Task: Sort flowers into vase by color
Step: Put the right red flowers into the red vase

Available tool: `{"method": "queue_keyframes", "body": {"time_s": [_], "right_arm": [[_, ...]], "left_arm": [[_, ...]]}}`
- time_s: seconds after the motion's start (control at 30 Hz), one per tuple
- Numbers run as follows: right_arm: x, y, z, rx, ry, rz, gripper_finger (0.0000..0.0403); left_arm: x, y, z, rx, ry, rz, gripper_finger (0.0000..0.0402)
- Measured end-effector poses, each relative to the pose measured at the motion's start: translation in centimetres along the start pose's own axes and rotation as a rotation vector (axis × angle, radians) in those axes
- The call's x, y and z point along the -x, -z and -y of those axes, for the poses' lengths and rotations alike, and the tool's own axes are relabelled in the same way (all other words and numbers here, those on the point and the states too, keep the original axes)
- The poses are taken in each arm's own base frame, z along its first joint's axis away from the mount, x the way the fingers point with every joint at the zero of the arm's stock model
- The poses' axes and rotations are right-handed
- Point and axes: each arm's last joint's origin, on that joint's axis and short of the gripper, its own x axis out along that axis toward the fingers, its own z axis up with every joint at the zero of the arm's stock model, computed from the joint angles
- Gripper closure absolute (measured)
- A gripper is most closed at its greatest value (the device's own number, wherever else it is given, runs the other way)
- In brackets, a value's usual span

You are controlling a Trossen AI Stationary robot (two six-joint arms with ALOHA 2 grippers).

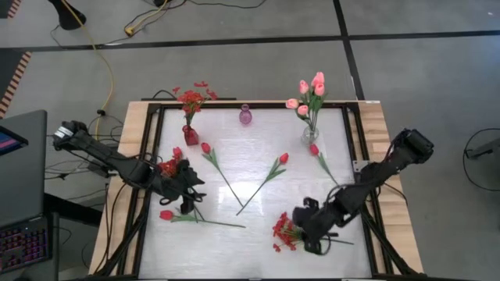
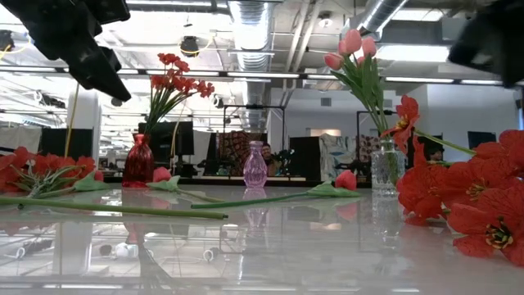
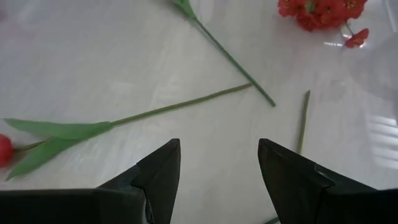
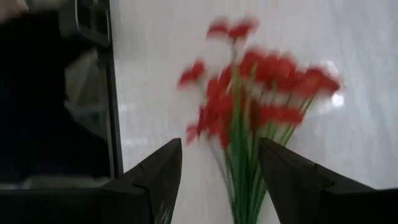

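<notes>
My left gripper hangs open over the table's left part. It is between a spray of small red blossoms and a red tulip, both lying flat. My right gripper is open well above the table at the near right. The green stems of a second red spray show between its fingers in its wrist view. Three more red tulips lie flat mid-table. Pink tulips stand in the clear vase, and a red spray stands in the red vase. In that view the red spray's stem bundle appears close to one finger. I cannot tell whether it touches. The spray lies on the table.
A small purple vase stands without flowers at the far edge, between the red and clear vases. A dark frame rail borders the white tabletop. A laptop and a keyboard sit off the table's left side.
</notes>
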Motion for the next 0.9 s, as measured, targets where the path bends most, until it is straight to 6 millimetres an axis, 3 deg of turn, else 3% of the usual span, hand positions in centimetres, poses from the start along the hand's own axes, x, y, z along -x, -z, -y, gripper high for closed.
{"method": "queue_keyframes", "body": {"time_s": [0.13, 0.37, 0.9], "right_arm": [[-0.5, 1.7, -1.0, 0.027, 0.064, -0.101, 0.0164], [-2.1, 4.1, -1.0, -0.007, 0.207, -0.231, 0.0164], [-6.9, 7.0, -1.3, -0.008, 0.315, -0.375, 0.0164]], "left_arm": [[-0.8, 0.0, 0.4, -0.014, 0.000, -0.002, 0.0198], [-1.8, 0.4, 1.1, -0.024, 0.031, -0.054, 0.0198], [-1.5, 1.1, 2.4, -0.024, 0.061, -0.042, 0.0198]]}}
